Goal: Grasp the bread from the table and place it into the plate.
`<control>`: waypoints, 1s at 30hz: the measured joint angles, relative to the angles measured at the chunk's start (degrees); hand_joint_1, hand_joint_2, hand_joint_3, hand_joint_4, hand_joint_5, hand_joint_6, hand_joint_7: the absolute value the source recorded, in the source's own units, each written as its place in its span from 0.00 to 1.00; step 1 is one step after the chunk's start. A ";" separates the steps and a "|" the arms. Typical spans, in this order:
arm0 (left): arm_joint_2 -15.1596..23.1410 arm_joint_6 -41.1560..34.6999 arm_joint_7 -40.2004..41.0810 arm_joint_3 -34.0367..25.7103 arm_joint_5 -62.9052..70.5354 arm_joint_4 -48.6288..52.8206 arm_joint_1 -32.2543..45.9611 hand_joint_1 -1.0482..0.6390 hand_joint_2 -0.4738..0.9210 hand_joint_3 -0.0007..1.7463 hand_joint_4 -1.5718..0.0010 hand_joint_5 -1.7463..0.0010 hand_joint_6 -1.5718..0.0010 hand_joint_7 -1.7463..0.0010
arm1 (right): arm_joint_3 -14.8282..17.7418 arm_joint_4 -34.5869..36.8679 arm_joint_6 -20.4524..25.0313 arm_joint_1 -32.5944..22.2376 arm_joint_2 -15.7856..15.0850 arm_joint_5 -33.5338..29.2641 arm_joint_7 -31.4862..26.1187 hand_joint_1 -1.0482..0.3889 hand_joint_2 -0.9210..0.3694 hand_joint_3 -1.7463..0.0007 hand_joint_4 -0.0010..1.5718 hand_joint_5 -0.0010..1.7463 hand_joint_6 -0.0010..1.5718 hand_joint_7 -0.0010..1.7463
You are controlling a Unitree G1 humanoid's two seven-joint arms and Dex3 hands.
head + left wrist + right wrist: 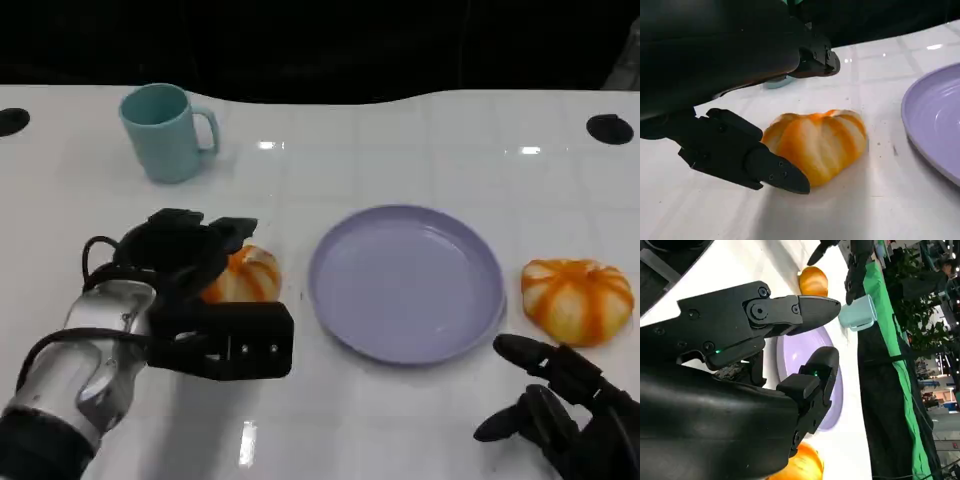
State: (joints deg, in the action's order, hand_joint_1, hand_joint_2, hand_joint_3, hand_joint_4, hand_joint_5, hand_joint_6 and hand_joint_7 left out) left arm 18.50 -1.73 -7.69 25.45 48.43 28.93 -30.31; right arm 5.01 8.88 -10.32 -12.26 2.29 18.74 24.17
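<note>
Left hand (195, 290): lowered over the bread (243, 276), fingers (740, 152) spread open, not yet around it, bread on the table (400, 420)
Plate (407, 282): just beyond the bread from the left hand
Right hand (565, 410): fingers spread, holding nothing, near a second bun (577, 300)

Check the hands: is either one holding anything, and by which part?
No. The left hand has its open fingers just short of the left bread, which sits on the table. The right hand holds nothing.
</note>
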 measured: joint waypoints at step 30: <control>-7.55 14.67 20.67 2.07 -7.58 38.12 -14.81 0.53 1.00 0.18 0.47 0.02 0.58 0.06 | -0.31 -0.64 0.68 -0.77 0.21 0.43 -0.17 0.19 0.00 0.85 0.46 0.67 0.54 0.34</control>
State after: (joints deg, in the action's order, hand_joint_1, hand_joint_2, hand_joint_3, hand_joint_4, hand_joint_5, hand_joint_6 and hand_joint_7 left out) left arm 10.95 12.94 12.98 27.52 40.86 67.05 -45.11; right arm 4.70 8.24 -9.63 -13.03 2.51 19.16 24.00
